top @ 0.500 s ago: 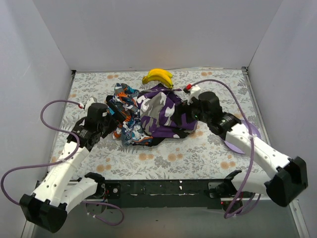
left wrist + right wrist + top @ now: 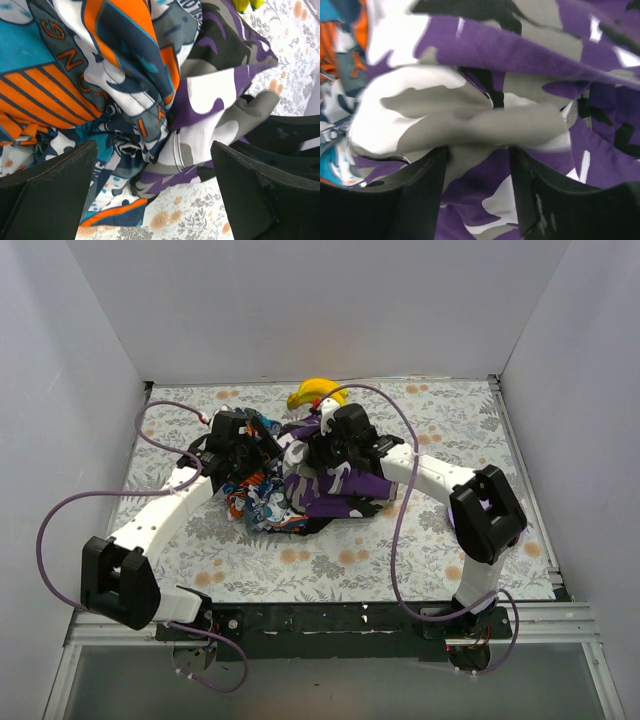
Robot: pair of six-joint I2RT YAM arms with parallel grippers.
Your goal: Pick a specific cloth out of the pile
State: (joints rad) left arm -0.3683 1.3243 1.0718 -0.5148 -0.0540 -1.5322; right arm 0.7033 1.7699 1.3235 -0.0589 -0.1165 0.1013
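Top external view: the pile [image 2: 300, 485] lies mid-frame on the floral table [image 2: 420, 540], with the bananas [image 2: 318, 393] at its upper edge. The camouflage cloth [image 2: 340, 475] covers the pile's right part and the orange-blue print cloth [image 2: 258, 495] its left. Only a thin dark strip of the black cloth [image 2: 322, 523] shows, at the pile's lower edge under the camouflage. The left gripper [image 2: 243, 445] is on the pile's upper left and the right gripper [image 2: 330, 440] on its top; their state cannot be told from this view.

Left wrist view: the left gripper [image 2: 154, 150] is spread wide and holds nothing, its fingers [image 2: 55, 185] in the lower corners. Print cloth [image 2: 100, 75] and camouflage cloth [image 2: 215, 100] bunch between them. Whether the dark shape at the right edge is fabric or hardware is unclear.

Right wrist view: the right gripper [image 2: 477, 152] has a fold of camouflage cloth [image 2: 520, 50] between its fingers [image 2: 420, 195]. Whether they pinch it cannot be told. Print cloth [image 2: 340, 30] shows at upper left. No plain black fabric can be made out.
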